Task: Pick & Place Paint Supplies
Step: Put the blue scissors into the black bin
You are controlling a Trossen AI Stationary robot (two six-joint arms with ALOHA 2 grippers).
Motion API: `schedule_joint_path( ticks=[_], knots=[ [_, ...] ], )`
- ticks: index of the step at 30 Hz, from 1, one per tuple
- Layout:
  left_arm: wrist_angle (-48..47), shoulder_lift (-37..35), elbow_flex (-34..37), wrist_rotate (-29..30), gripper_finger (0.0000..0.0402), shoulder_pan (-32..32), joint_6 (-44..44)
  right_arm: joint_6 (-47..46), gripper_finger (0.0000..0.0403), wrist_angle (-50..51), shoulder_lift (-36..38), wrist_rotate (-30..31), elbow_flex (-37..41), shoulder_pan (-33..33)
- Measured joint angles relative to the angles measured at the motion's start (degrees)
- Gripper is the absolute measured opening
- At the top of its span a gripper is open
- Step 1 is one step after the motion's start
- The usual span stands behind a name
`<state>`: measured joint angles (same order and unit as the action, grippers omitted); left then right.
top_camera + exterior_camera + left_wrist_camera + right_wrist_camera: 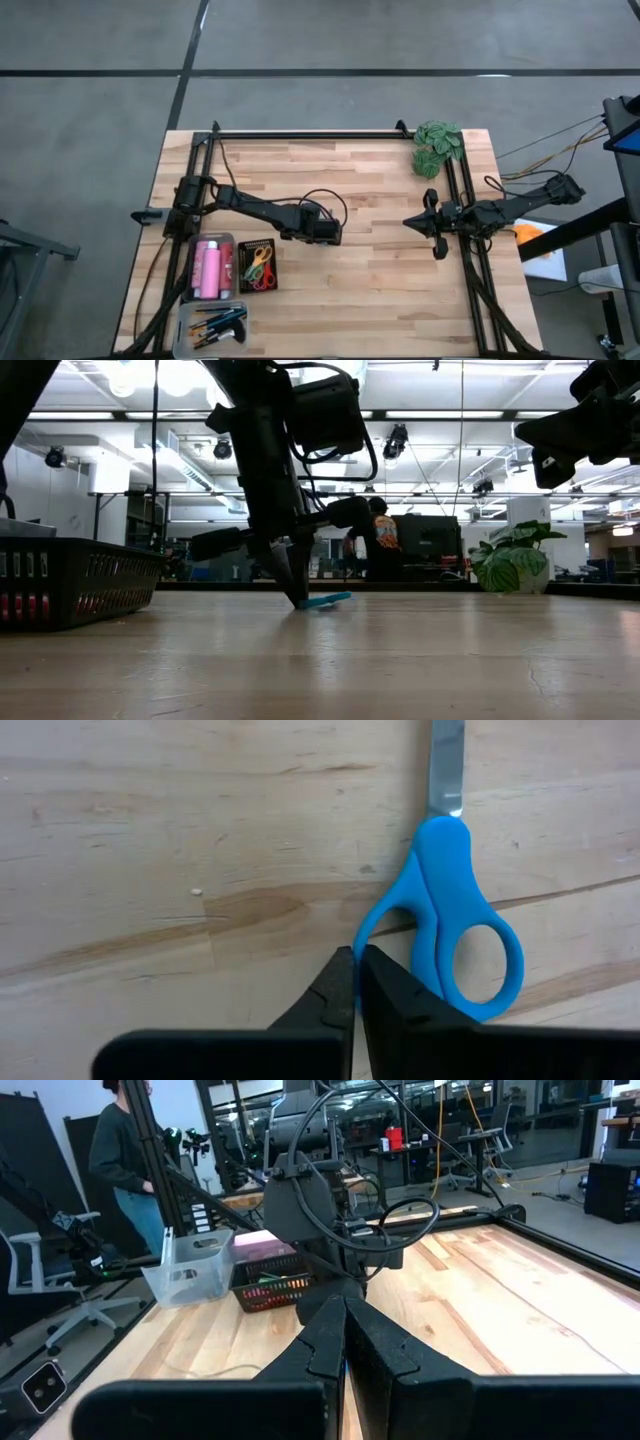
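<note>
A: From above, where are the arms?
B: The left gripper (331, 235) is down at mid-table on the pale wooden table (380, 290); the right gripper (432, 222) waits near the right edge. A black mesh basket (258, 267) holds coloured scissors, a clear bin (213, 267) holds pink paint bottles.

A: And at table height?
B: The left gripper (300, 598) touches the table beside blue-handled scissors (326, 600).

A: Left wrist?
B: Fingers (335, 995) pressed together, touching the blue plastic handle loop of the scissors (455, 915); whether they pinch it, I cannot tell.

A: Right wrist?
B: Fingers (325, 1342) pressed together, holding nothing.
</note>
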<state>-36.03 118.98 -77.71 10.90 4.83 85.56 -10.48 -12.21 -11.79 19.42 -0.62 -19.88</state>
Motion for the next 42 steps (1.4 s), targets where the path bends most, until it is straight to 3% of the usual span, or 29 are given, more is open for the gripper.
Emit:
schedule_joint_path(
  ticks=[17, 27, 32, 42],
  knots=[
    [-3.04, -5.58, 0.26, 0.58, 0.0005, -0.06, -0.08, 0.0, 0.0009, 0.0, 0.02, 0.0, 0.0, 0.0],
    [-14.53, -14.61, 0.15, -0.15, 0.0005, 0.93, -0.04, 0.02, 0.0009, 0.0, 0.02, 0.02, 0.02, 0.0],
    [-21.33, -20.64, 0.17, 1.24, 0.0005, 5.12, 3.0, 0.01, 0.0009, 0.0, 0.02, 0.02, 0.02, 0.0],
    [-34.85, -27.84, 0.15, 7.21, 0.0005, 19.38, 21.88, 0.0, 0.0009, -0.01, 0.0, 0.02, 0.02, 0.0]
  ],
)
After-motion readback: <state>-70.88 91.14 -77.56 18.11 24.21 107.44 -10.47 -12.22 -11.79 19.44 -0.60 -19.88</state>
